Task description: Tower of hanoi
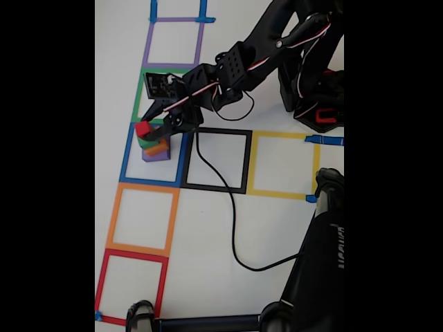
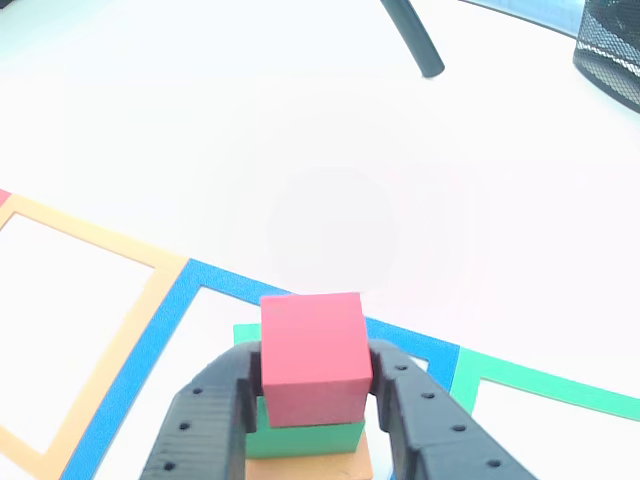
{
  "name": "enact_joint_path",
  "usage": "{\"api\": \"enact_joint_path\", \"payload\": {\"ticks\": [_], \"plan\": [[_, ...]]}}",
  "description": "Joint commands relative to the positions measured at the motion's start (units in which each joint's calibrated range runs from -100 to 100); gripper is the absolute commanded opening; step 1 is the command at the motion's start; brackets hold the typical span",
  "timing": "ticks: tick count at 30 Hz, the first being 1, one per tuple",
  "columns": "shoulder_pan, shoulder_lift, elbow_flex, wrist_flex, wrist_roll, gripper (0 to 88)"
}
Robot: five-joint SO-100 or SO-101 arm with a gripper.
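Other view, bottom centre: gripper point(image 2: 312, 385) pinching red cube point(image 2: 312, 355), which sits on green cube point(image 2: 300, 438), orange cube point(image 2: 335, 468) beneath. Fixed view, left of centre: stack on purple cube point(image 1: 156, 155) inside blue tape square point(image 1: 154, 158).

looks like hobby or lab robotics setup. white worktop point(image 1: 277, 228) marked with coloured tape square outlines point(image 1: 140, 221), black desk-mounted arm base point(image 1: 315, 97) at edge, loose black cable point(image 1: 234, 235) trailing across surface, black mesh bin point(image 2: 610, 50) at corner in other view.
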Motion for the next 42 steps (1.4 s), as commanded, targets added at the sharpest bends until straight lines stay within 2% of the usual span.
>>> {"api": "enact_joint_path", "payload": {"ticks": [1,10,18,23,30,33,36,39,42], "plan": [[-0.2,0.1,-2.3,-2.0,0.7,2.5],[0.2,0.3,-1.0,-3.9,0.7,15.7],[0.5,-0.1,-0.9,-5.0,0.7,20.6],[0.9,-4.9,-0.5,-2.5,0.7,19.8],[0.7,-17.2,-6.2,15.9,0.7,18.1],[0.5,-22.3,-11.8,28.2,0.7,9.1],[0.5,-26.5,-18.7,42.2,-2.3,1.0],[0.5,-28.7,-25.4,52.3,-4.9,0.9],[0.4,-28.9,-34.7,62.2,-9.6,0.9]]}}
